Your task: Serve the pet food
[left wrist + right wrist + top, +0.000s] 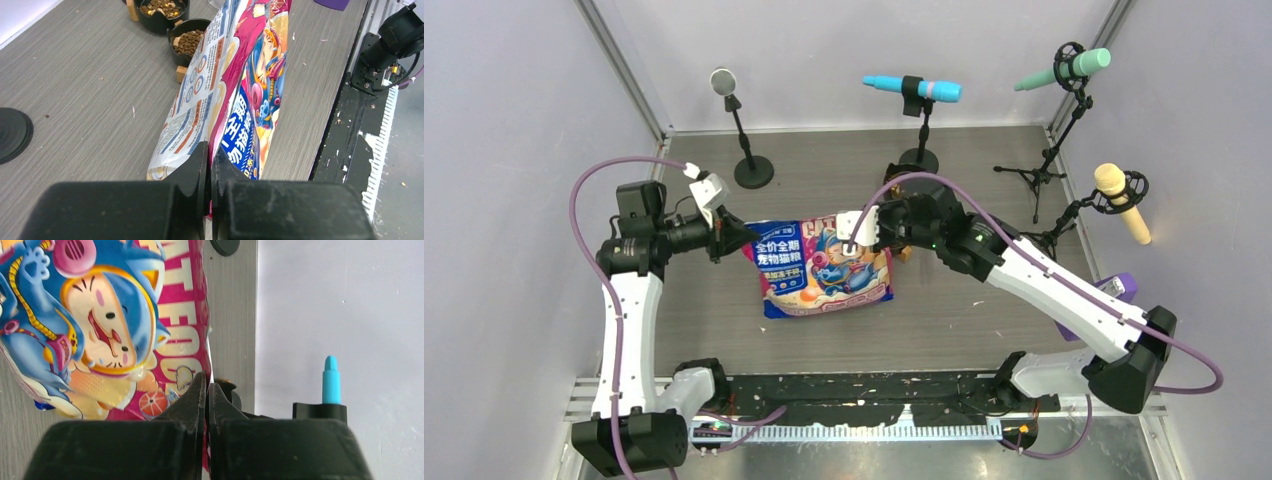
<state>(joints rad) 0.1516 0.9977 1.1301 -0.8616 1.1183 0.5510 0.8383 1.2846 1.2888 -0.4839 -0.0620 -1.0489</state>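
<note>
The bag (824, 265) is being held at mid-counter (674, 310), clamped at 9 o'clock by the left claw (738, 243) and at 2 o'clock by the right claw (859, 240); kibble (188, 42) is being contained in two bowls (160, 25) beside it.

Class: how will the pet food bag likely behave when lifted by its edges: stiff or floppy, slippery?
Probably floppy: the bag curves and creases between the left pincer and right pincer. Its glossy film looks slippery, so edge grips might creep.
</note>
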